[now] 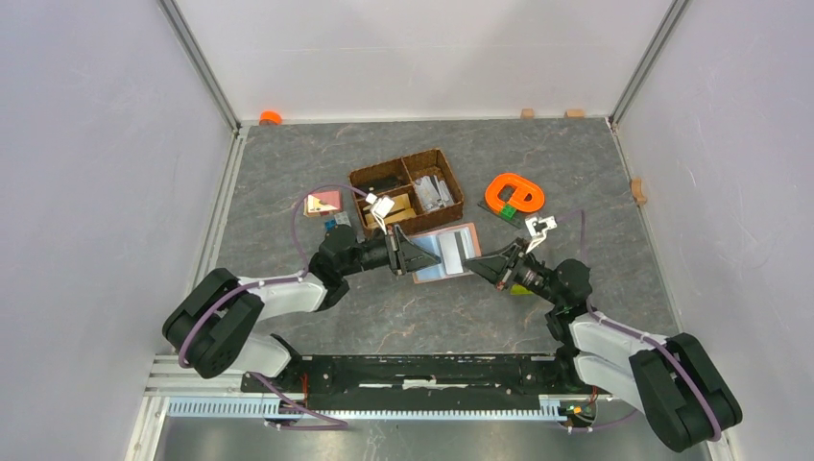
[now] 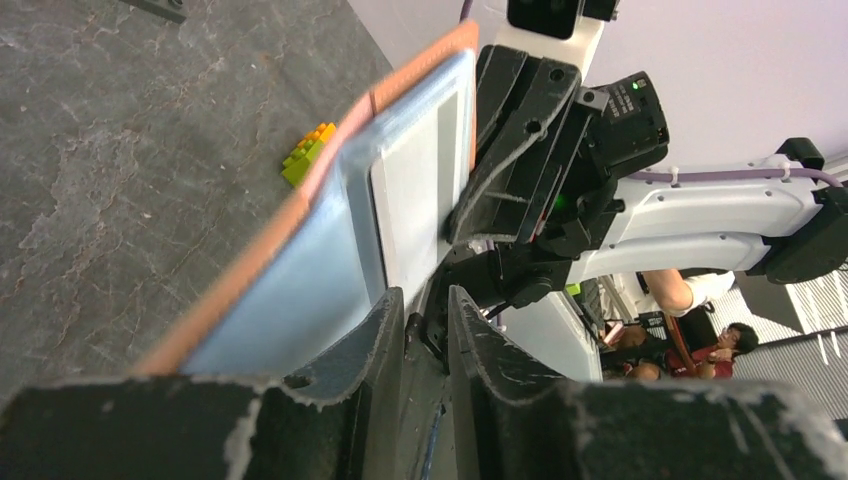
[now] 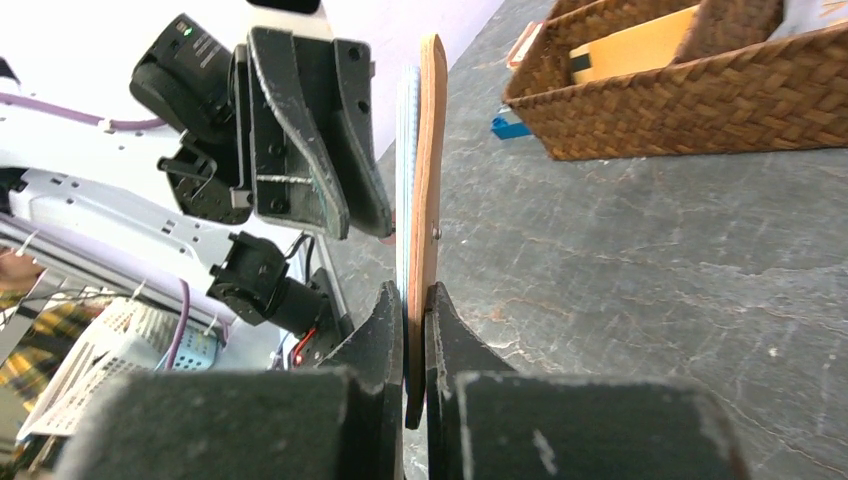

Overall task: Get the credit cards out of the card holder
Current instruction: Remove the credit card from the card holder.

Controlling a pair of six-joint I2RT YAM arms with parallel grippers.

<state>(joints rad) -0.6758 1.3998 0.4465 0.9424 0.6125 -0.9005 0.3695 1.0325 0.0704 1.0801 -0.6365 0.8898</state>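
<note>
The card holder (image 1: 437, 259) is unfolded and held up off the table roughly flat, reddish-brown outside, pale blue sleeves inside. My right gripper (image 3: 414, 292) is shut on the edge of the card holder (image 3: 432, 150). A white credit card (image 2: 415, 190) sits in the sleeve of the holder (image 2: 290, 290). My left gripper (image 2: 425, 295) is at the opposite side, its jaws narrowed to a slim gap, the card's near edge right at the fingertips (image 2: 392, 310). From above the left gripper (image 1: 408, 257) and right gripper (image 1: 485, 264) face each other across the holder.
A dark-brown woven divided basket (image 1: 406, 190) stands just behind the holder, also in the right wrist view (image 3: 700, 100). An orange ring-shaped piece (image 1: 514, 193) lies back right, a pink-and-tan flat piece (image 1: 323, 203) and a small blue block (image 1: 331, 226) left of the basket. Yellow-green bricks (image 2: 308, 152) lie under the right arm.
</note>
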